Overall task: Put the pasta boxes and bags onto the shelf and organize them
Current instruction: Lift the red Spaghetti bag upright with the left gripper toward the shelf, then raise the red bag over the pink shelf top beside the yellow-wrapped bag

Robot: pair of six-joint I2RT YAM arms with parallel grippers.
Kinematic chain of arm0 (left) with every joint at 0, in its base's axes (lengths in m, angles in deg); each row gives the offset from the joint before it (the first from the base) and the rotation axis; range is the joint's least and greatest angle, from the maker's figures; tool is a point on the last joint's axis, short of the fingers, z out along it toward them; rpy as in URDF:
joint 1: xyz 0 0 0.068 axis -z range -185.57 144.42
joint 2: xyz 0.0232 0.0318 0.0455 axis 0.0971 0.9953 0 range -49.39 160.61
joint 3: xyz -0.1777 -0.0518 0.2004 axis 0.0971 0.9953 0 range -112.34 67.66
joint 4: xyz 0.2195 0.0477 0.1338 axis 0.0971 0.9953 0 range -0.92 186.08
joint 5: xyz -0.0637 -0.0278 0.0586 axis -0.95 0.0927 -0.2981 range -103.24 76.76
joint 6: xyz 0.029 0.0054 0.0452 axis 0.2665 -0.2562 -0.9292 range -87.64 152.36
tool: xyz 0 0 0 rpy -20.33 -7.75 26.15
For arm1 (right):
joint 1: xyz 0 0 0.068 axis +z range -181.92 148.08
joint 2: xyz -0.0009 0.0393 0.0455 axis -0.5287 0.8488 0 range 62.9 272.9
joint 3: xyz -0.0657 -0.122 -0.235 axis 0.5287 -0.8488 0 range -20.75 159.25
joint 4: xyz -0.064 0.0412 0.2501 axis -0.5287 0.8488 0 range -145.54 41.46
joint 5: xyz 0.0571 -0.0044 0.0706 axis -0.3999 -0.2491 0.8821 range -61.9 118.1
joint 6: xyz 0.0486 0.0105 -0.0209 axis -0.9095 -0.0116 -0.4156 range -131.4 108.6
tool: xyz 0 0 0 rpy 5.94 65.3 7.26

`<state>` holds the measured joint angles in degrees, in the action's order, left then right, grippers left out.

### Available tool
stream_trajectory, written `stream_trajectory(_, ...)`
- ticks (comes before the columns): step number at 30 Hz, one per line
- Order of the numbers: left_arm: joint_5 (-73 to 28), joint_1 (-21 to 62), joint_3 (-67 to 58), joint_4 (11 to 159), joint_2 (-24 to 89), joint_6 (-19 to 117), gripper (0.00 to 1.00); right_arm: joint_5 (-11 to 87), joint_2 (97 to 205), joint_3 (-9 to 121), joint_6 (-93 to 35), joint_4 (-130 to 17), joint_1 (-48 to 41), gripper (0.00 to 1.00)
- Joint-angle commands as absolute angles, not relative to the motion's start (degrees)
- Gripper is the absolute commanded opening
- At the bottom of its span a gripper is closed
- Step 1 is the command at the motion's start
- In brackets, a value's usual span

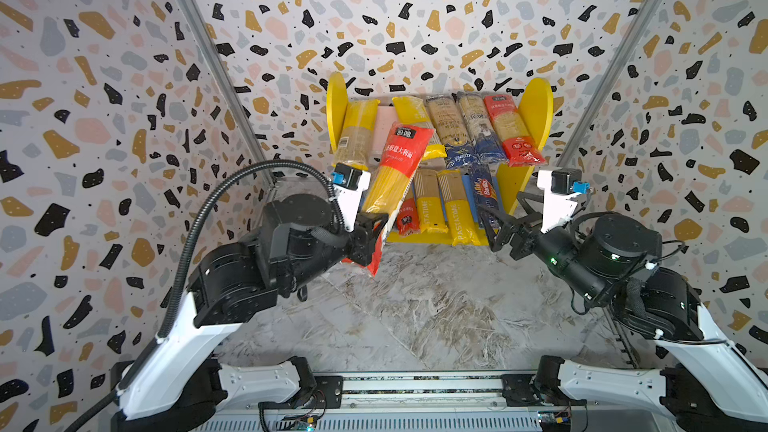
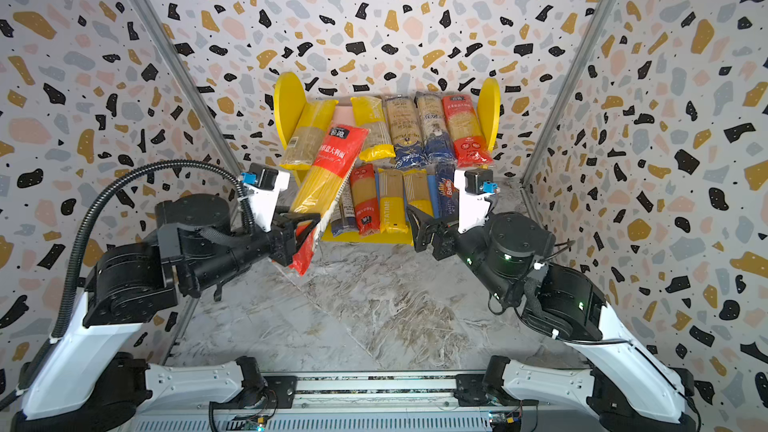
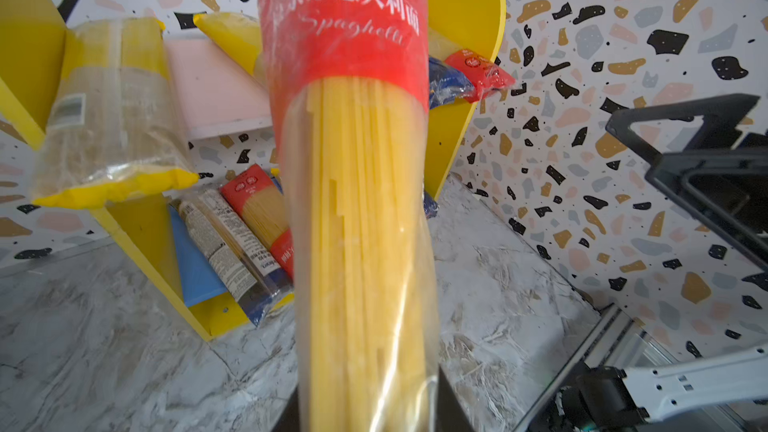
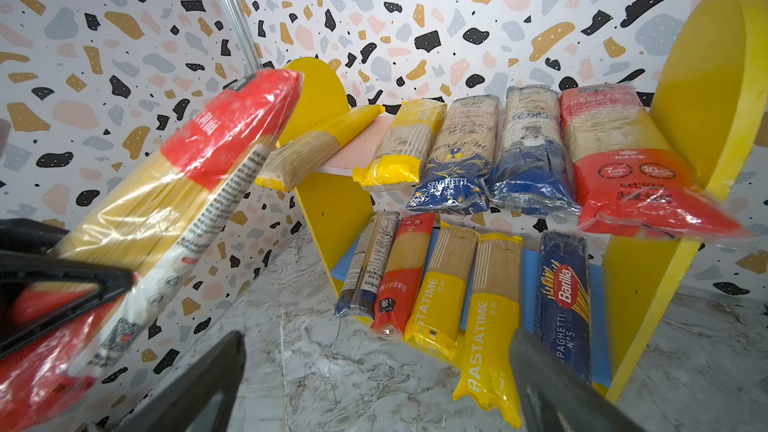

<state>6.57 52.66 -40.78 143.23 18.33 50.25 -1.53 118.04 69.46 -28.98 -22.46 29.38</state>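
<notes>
Holds red spaghetti bag (image 1: 397,168) clamped in left gripper (image 1: 374,230), tilted before shelf's (image 1: 336,110) left end; spreads right gripper (image 1: 505,218) wide, empty.

A staged robot test cell, lab-style: terrazzo-print wall panels (image 1: 415,14) box in a marble-print tabletop (image 1: 415,305) on three sides, joined by bare aluminium posts (image 1: 208,56). Along the tabletop's near edge a metal rail (image 1: 415,386) carries two robot arm bases (image 1: 266,380) and exposed wiring (image 1: 261,415); the shelf (image 1: 538,118) is a bright painted prop.
</notes>
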Motion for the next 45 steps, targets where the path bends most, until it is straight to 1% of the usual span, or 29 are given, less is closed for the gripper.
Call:
stream_trajectory(1, 13.8, 52.8, -50.0, 130.9, 22.1, 45.3, 0.0, -2.1, 117.1, 72.1, -28.4, -21.8, 29.3, 0.99)
stream_trajectory(4, 18.3, 52.5, -55.0, 128.2, 27.7, 44.1, 0.0, -2.3, 116.7, 72.3, -28.4, -21.4, 29.3, 0.99)
stream_trajectory(6, 18.3, 50.3, -60.1, 128.1, 32.4, 44.0, 0.0, -2.5, 116.4, 72.4, -28.4, -21.1, 29.4, 0.99)
stream_trajectory(8, 13.2, 45.0, -67.3, 129.1, 37.7, 47.0, 0.0, -2.7, 116.2, 72.8, -28.5, -20.6, 29.4, 0.99)
stream_trajectory(10, 7.6, 39.6, -71.4, 128.4, 41.5, 51.0, 0.0, -2.8, 115.8, 72.9, -28.5, -20.5, 29.3, 0.99)
stream_trajectory(14, -4.6, 29.0, -71.1, 122.2, 45.8, 60.4, 0.0, -3.5, 114.8, 72.9, -28.4, -20.0, 29.4, 0.99)
stream_trajectory(17, -11.8, 24.9, -72.2, 118.6, 49.7, 63.7, 0.0, -4.1, 114.4, 72.8, -28.2, -19.7, 29.3, 0.99)
stream_trajectory(19, -15.5, 23.9, -74.7, 117.6, 52.6, 64.9, 0.0, -4.7, 114.3, 73.0, -28.2, -19.3, 29.4, 0.99)
stream_trajectory(22, -18.3, 23.4, -76.7, 116.1, 55.5, 66.3, 0.0, -6.2, 114.0, 73.2, -27.8, -18.5, 29.4, 0.99)
stream_trajectory(28, -20.1, 22.2, -75.2, 113.2, 56.7, 69.1, 0.0, -8.6, 113.3, 73.2, -27.1, -18.4, 29.4, 0.99)
stream_trajectory(38, -23.3, 16.9, -72.1, 111.9, 58.5, 81.9, 0.0, -10.1, 114.6, 72.6, -26.0, -19.2, 29.4, 0.99)
stream_trajectory(42, -26.8, 16.9, -69.6, 106.5, 58.0, 87.9, 0.0, -10.9, 114.6, 72.2, -25.7, -19.6, 29.4, 0.99)
stream_trajectory(45, -28.7, 17.1, -70.0, 106.2, 58.0, 89.5, 0.0, -11.0, 114.2, 71.9, -25.6, -19.9, 29.4, 0.99)
